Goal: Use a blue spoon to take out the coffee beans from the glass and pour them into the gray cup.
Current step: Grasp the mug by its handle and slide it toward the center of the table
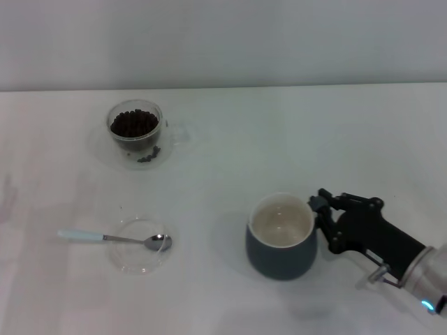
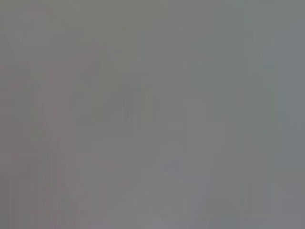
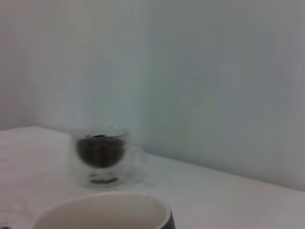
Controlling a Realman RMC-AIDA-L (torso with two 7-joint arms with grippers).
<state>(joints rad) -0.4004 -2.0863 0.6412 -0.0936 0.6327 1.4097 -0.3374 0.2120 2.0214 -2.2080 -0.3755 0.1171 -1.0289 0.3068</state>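
The glass (image 1: 135, 130) stands at the far left, filled with coffee beans (image 1: 134, 123). It also shows in the right wrist view (image 3: 100, 155). The blue spoon (image 1: 112, 239) lies flat at the near left, its metal bowl over a shallow clear dish (image 1: 140, 246). The gray cup (image 1: 281, 237) stands upright and empty at the near centre, and its rim shows in the right wrist view (image 3: 102, 210). My right gripper (image 1: 324, 223) is at the cup's right side, nearly closed, with its fingers on either side of where the handle is hidden. My left gripper is out of view.
The clear base of the glass shows dark reflections of the beans (image 1: 148, 156). A pale wall stands behind the white table (image 1: 293, 132). The left wrist view shows only flat grey.
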